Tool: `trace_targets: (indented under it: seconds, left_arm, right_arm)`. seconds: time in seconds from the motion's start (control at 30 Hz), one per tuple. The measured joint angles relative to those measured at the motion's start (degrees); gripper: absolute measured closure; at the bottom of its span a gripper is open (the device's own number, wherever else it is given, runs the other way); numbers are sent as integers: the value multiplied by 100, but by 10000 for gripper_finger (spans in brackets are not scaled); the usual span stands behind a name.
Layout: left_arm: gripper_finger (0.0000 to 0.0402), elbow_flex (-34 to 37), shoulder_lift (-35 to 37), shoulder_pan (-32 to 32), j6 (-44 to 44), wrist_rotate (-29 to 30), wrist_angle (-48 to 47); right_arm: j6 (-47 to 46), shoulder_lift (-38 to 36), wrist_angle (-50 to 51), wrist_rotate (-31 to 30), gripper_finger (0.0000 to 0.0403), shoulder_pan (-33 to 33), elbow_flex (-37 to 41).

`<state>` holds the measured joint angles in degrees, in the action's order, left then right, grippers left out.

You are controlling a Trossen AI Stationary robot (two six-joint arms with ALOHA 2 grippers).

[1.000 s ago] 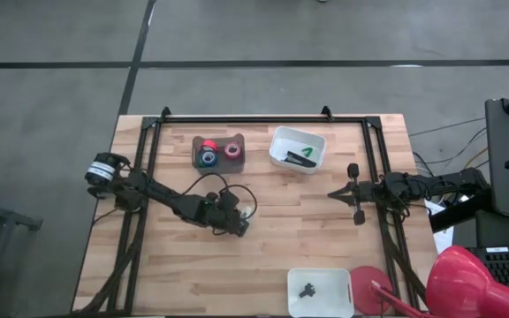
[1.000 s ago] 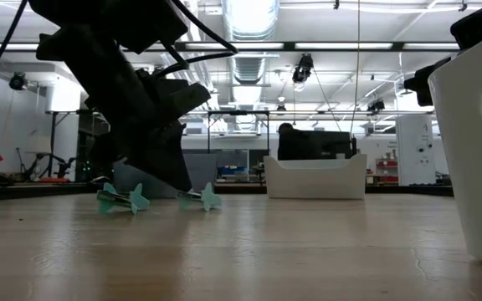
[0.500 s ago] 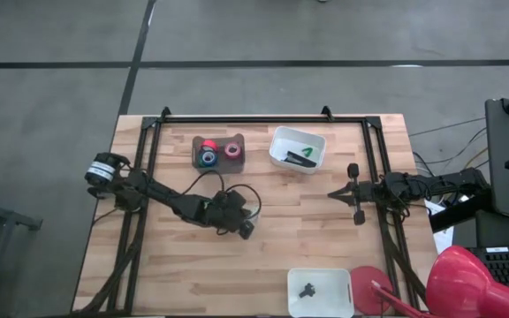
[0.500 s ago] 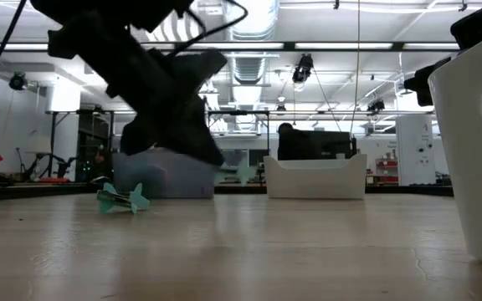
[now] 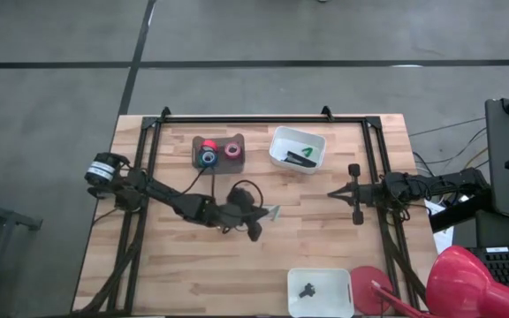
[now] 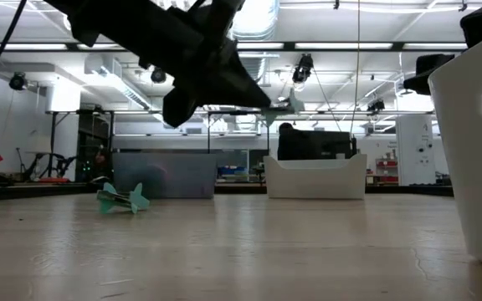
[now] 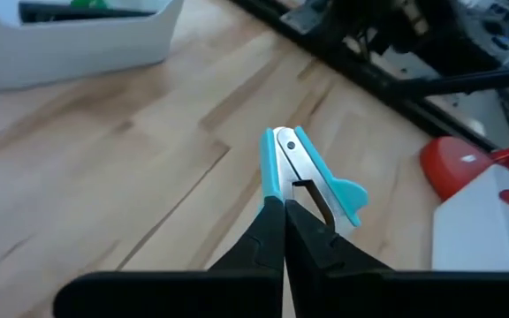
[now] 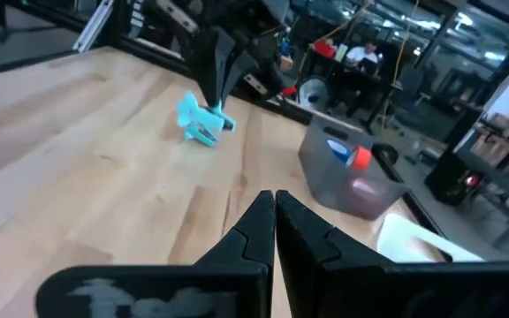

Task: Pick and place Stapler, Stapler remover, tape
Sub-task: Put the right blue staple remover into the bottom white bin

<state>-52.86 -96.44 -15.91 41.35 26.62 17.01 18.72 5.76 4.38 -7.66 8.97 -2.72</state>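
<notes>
Left gripper [image 7: 283, 205] clamped on a teal staple remover [image 7: 312, 177], lifted above mid-table. Second remover [image 6: 122, 198] lying on the wood. Tape rolls [image 5: 208, 152] in the grey tray [image 5: 218, 151]. Right gripper [image 5: 334, 193] closed, empty, hovering near the right edge.

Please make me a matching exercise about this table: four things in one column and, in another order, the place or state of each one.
Column A
1. teal staple remover
2. tape rolls
3. right end effector
4. small dark item

Column B
A. in the dark tray
B. shut, holding nothing, over the table's right side
C. in the white bin at the table edge opposite that tray
D. gripped by the left end effector, off the tabletop

Pairs: 1-D, 2-A, 3-B, 4-C
</notes>
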Motion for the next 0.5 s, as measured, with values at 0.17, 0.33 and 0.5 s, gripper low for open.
trace_targets:
  seconds: [0.17, 0.33, 0.5]
  left_arm:
    - [401, 1, -5, 7, -356, -195, 406]
    - [401, 1, -7, 18, -441, -308, 479]
    - [401, -124, -103, 31, -511, -368, 502]
  right_arm:
    - [-472, 2, -21, 99, 394, 4, 0]
    - [-2519, 15, -742, 319, 394, 12, 0]
    - [-3545, 42, -1776, 321, 394, 20, 11]
